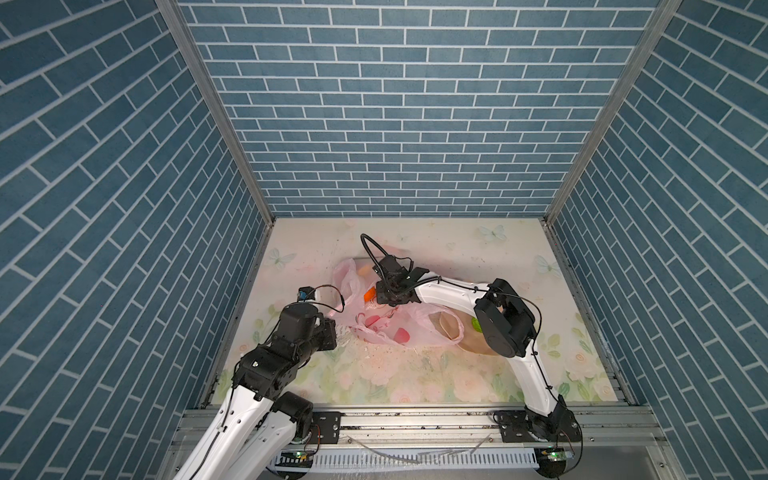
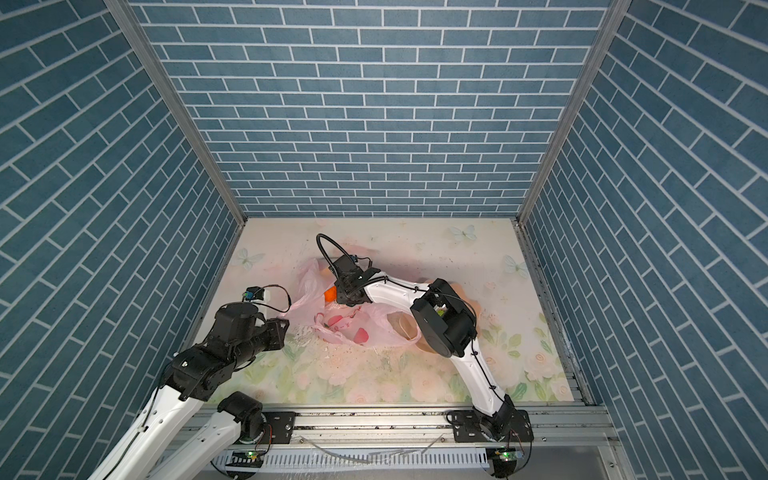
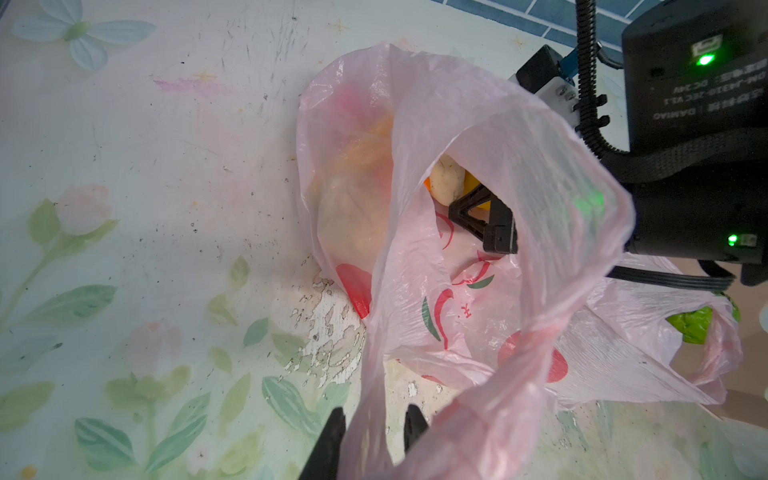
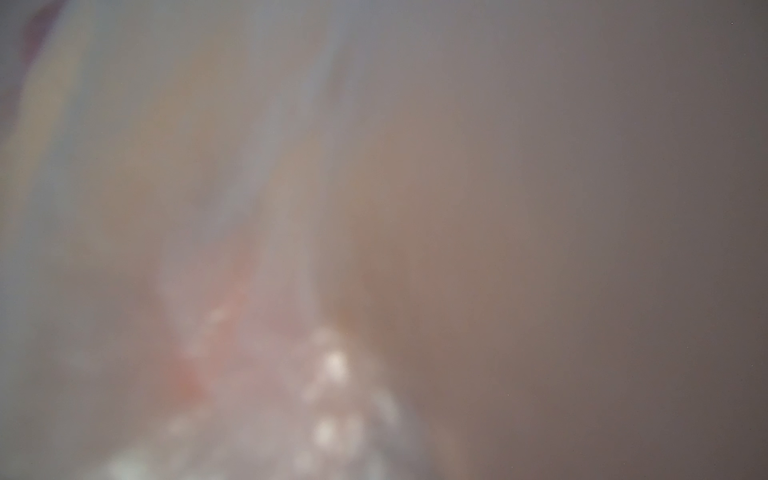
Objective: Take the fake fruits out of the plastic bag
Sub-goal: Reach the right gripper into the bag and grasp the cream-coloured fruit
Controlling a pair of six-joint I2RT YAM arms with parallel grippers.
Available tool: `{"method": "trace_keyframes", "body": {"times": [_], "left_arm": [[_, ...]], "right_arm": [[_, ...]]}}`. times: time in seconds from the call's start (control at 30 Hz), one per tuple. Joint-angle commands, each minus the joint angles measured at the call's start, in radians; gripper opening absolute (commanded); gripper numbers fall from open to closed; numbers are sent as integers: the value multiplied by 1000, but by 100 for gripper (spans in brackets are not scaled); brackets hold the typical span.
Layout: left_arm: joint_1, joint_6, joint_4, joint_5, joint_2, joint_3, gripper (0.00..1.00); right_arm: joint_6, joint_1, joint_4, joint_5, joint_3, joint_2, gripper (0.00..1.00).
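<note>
Two robot arms meet at a thin pink plastic bag (image 1: 390, 328), which lies crumpled near the middle of a flower-printed table (image 1: 415, 374) walled in by blue brick-pattern panels (image 1: 395, 124).

The left gripper (image 3: 376, 436) sits at the bag's left edge. Its two black jaws are clamped on one twisted loop handle and hold it up, so the bag's mouth gapes.

The right gripper (image 3: 484, 220) reaches down into that mouth, with bag film draped over its wrist. Its jaws are closed together. Whether they pinch a fruit or only plastic cannot be told.

Just beside its fingertips, inside the bag, lies a cream-white lump (image 3: 446, 183) with a sliver of yellow fruit (image 3: 471, 187) touching it. Deeper in the bag, orange and pale shapes show dimly through the film, too veiled to name. Red and green printed shapes mark the bag's side.

Beside the bag, on the side away from the left gripper, sits a peach-coloured bowl (image 1: 469, 347). It is partly under the bag's second handle and partly hidden behind the right arm's black elbow (image 1: 505, 320). A bumpy green ball (image 3: 692, 324) rests in the bowl, outside the bag.

The right wrist view is only a pink-grey blur, with film pressed close against the lens.
</note>
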Motion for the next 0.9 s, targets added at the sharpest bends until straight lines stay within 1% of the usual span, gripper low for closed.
{"method": "trace_keyframes", "body": {"times": [0.0, 0.13, 0.17, 0.3, 0.87], "left_arm": [[2, -1, -4, -2, -8, -6, 27], [1, -3, -3, -2, -9, -6, 27], [2, -2, -2, -3, -11, -5, 27], [3, -3, -3, -3, -14, -7, 27], [2, -4, 0, -5, -17, -7, 27]], "right_arm": [[24, -5, -15, -2, 29, 2, 6], [9, -2, -17, -3, 7, -15, 3], [5, -4, -20, -7, 3, -47, 3], [-3, 2, -41, -26, -21, -84, 2], [35, 71, -46, -25, -262, -274, 0]]}}
